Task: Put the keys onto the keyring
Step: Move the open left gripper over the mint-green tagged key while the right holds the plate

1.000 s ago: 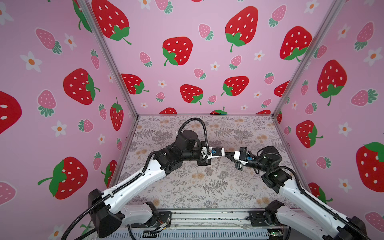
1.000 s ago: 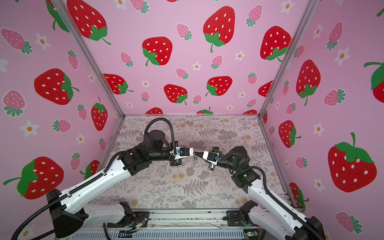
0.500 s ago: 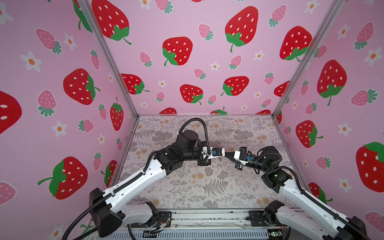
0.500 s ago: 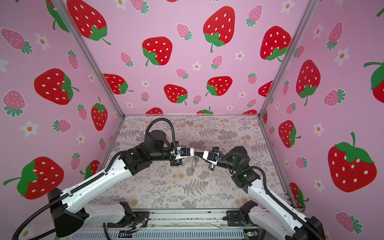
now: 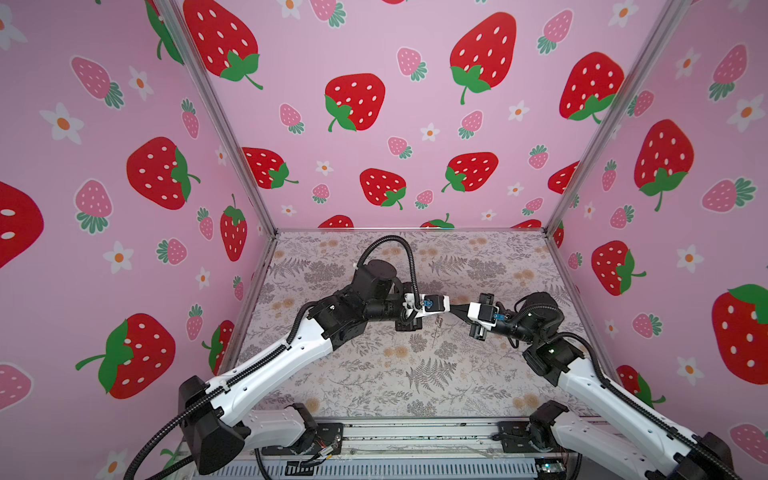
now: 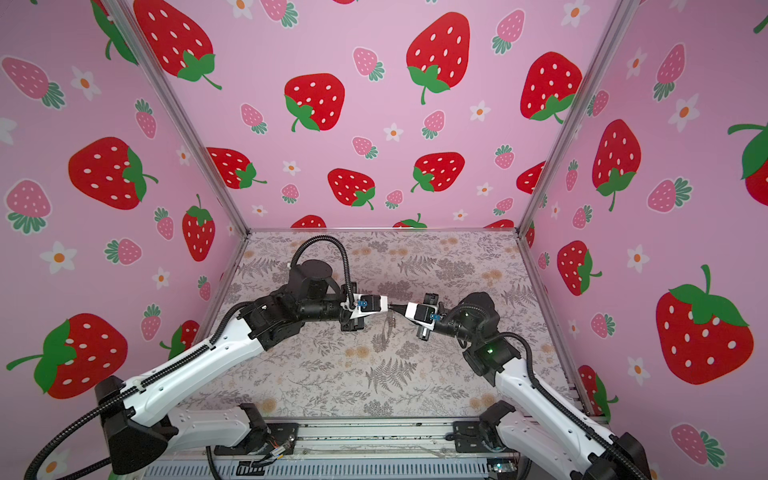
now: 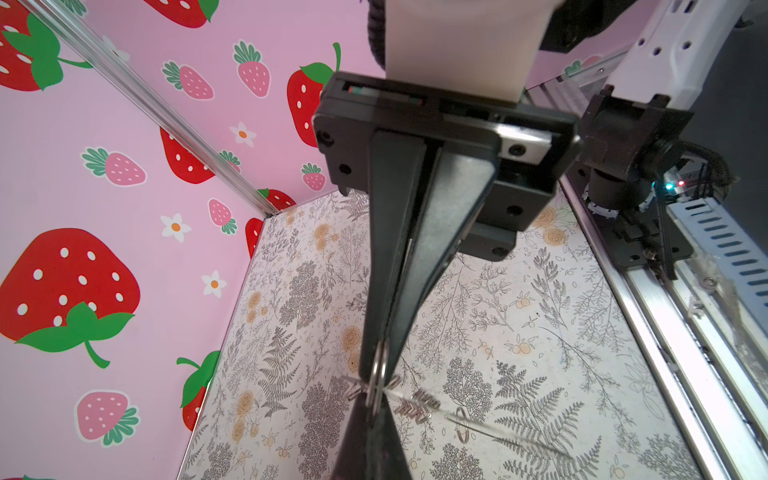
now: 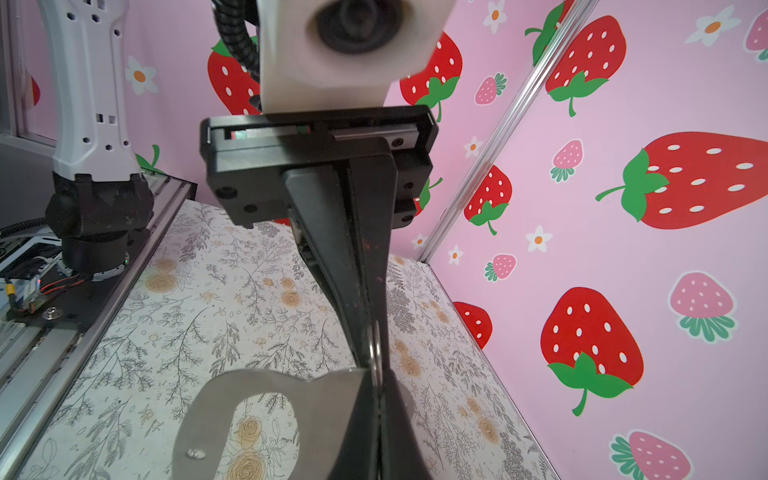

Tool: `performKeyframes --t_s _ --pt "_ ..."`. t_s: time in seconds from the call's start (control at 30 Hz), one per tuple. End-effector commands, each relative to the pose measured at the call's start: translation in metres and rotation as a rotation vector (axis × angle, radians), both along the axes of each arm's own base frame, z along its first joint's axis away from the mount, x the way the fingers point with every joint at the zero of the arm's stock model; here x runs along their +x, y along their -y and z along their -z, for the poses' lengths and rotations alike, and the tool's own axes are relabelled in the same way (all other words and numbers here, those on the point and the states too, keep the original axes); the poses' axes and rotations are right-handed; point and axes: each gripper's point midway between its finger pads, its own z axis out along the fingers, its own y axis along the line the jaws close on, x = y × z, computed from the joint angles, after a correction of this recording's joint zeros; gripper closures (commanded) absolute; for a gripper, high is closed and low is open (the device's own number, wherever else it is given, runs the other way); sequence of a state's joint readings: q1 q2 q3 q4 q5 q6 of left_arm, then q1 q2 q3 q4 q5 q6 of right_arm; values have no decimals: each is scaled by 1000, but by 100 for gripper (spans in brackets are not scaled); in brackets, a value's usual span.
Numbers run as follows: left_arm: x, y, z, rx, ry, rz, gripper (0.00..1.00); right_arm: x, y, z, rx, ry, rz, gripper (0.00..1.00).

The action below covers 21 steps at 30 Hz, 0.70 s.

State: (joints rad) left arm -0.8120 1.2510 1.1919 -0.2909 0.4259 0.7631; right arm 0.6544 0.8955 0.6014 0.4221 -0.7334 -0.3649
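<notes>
My left end effector (image 8: 374,349), right end effector (image 7: 380,357) both pinch keyring (image 8: 249,390), hanging toward 6 o'clock in both top views; keys indiscernible; threading likely unfinished.

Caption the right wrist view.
Shut left end effector meets shut right end effector at small silver ring by flat grey plate.
</notes>
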Motion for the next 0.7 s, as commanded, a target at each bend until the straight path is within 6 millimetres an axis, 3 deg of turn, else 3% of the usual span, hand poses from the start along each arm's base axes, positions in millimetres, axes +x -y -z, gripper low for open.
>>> performKeyframes --t_s 0.0,0.17,0.33,0.5,0.67 --pt "0 3 -30 -69 55 6 87 -1 -1 -14 19 51 -4 97" --pt "11 -10 -30 -94 11 -70 70 5 0 -10 13 56 32 98" --pt "33 -42 -20 -140 -72 -207 60 18 3 -2 6 47 106 98" --pt "77 -90 3 -206 -245 -528 52 24 6 5 -2 47 148 97" --pt "118 -143 55 -126 -459 -921 55 26 11 12 -23 54 183 97"
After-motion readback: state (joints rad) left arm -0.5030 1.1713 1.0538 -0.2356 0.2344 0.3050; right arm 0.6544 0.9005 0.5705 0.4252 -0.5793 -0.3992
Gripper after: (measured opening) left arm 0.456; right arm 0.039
